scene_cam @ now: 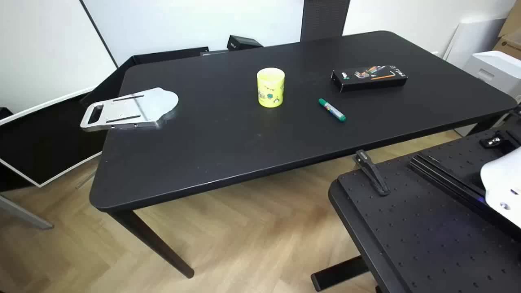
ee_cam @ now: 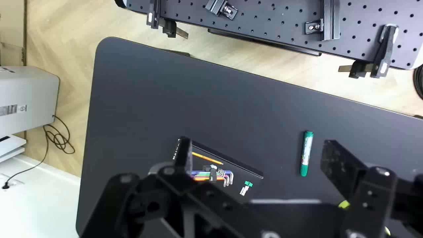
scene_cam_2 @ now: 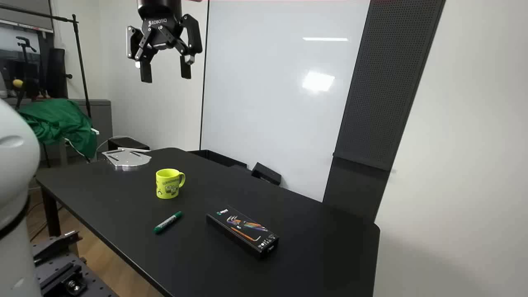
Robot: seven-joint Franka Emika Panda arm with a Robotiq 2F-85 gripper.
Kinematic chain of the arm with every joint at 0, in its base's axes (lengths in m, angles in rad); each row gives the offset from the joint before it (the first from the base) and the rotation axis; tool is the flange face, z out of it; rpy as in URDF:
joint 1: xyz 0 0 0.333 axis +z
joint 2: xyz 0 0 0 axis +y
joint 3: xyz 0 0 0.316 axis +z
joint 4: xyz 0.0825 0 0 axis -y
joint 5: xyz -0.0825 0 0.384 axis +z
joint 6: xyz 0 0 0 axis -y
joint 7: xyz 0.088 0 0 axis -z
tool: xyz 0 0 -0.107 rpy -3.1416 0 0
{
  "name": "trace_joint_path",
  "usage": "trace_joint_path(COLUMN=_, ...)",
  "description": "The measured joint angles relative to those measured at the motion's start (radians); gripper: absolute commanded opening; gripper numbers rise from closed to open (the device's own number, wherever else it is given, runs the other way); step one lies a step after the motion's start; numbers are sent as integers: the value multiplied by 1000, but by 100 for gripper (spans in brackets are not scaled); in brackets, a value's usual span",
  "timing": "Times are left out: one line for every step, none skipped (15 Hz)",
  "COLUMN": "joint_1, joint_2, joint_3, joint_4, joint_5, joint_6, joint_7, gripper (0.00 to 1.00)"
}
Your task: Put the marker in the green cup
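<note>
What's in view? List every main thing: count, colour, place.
Table: one, black, beside bench.
Marker: one, green and white, lying on table.
Green cup: one, yellow-green, upright on table.
Box: one, black, flat on table.
Metal plate: one, silver, at table's edge.
Bench: one, dark, perforated, beside table.
Glossy panel: at least one, white, behind table.
Cloth: one, green, past table's far end.
Arm: one, white, at bench.
Gripper: one, black, open above table.

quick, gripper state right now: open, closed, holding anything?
Gripper: open, holding nothing; the marker lies on the table.
</note>
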Motion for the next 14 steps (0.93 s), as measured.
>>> trace_joint_path(joint_1=0, joint_2=0, joint_3=0, joint_4=0, joint_5=0, joint_6=1, joint_7=0, gripper=100)
trace_joint_path(joint_1=0, joint_2=-1, joint_3=0, joint_4=0, joint_5=0, joint_6=2, joint_7=0, gripper=100)
trace_joint_path(joint_1=0, joint_2=-2, joint_3=0, joint_4=0, joint_5=0, joint_6=2, joint_7=0, gripper=100)
trace_joint_path(joint_1=0, joint_2=-2, joint_3=0, joint_4=0, joint_5=0, joint_6=2, joint_7=0, gripper=100)
trace_joint_path(joint_1=0, joint_2=-2, joint_3=0, joint_4=0, joint_5=0, joint_6=2, joint_7=0, gripper=100)
trace_joint_path(joint_1=0, joint_2=-2, joint_3=0, joint_4=0, joint_5=0, joint_6=2, joint_7=0, gripper=100)
trace_joint_path(joint_1=0, joint_2=-2, joint_3=0, joint_4=0, joint_5=0, joint_6=2, joint_7=0, gripper=100)
trace_joint_path(joint_1=0, joint_2=-2, joint_3=0, joint_4=0, joint_5=0, joint_6=2, joint_7=0, gripper=100)
trace_joint_path(joint_1=0, joint_2=-2, joint_3=0, joint_4=0, joint_5=0, joint_6=2, joint_7=0, gripper=100)
trace_joint_path(joint_1=1, joint_2=-1, joint_3=0, joint_4=0, joint_5=0, joint_6=2, joint_7=0, gripper=100)
trace_joint_path(joint_1=2, joint_2=-1, joint_3=-1, joint_4=-1, joint_5=0, joint_6=8, joint_7=1, gripper=100)
trace_joint_path(joint_1=4, joint_2=-1, joint_3=-3, joint_4=-3, joint_5=1, joint_6=26, joint_7=1, gripper=100)
trace_joint_path(joint_1=6, joint_2=-1, joint_3=-7, joint_4=-6, joint_5=5, joint_6=58, joint_7=1, gripper=100)
trace_joint_path(joint_1=9, joint_2=-2, joint_3=-12, joint_4=-11, joint_5=14, joint_6=102, joint_7=3, gripper=100)
